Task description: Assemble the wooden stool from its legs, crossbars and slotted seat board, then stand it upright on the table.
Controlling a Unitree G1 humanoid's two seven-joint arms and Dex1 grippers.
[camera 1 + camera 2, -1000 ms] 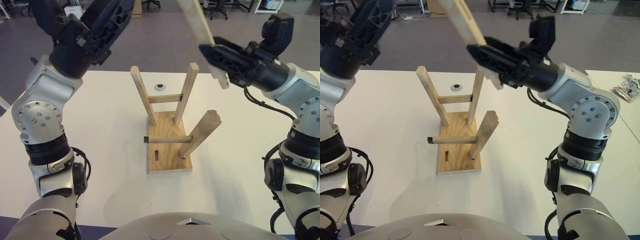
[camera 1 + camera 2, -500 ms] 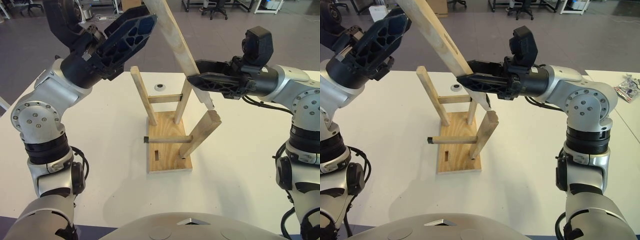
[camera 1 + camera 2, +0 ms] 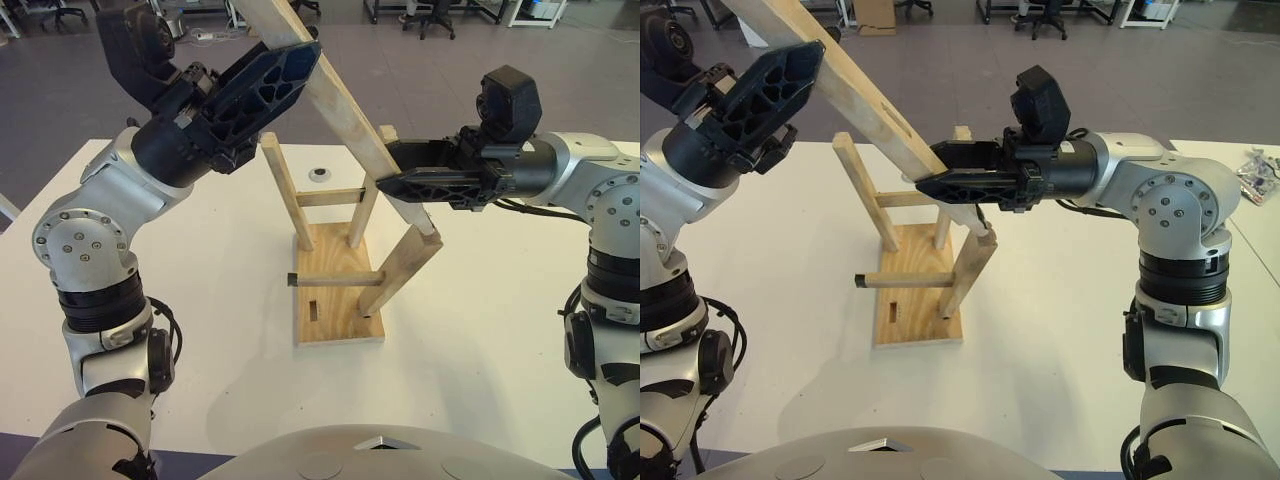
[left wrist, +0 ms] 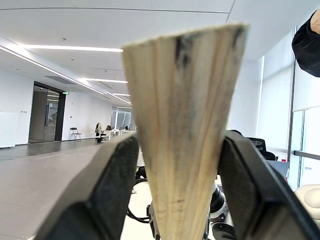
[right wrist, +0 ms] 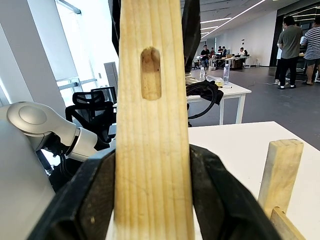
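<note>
Left eye view: leg (across stool)

The raised leg and seat board are pale, unvarnished wood with visible grain. The fingers look matt black plastic; the surface is smooth matt white.

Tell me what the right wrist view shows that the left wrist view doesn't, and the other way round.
Only the right wrist view shows the loose leg face-on with its oval hole, the top of another stool leg and the white table. Only the left wrist view shows the loose leg's cut end, with ceiling lights behind it. Both show that same loose leg clamped in a pincer: the right pincer in one, the left pincer in the other.
</note>
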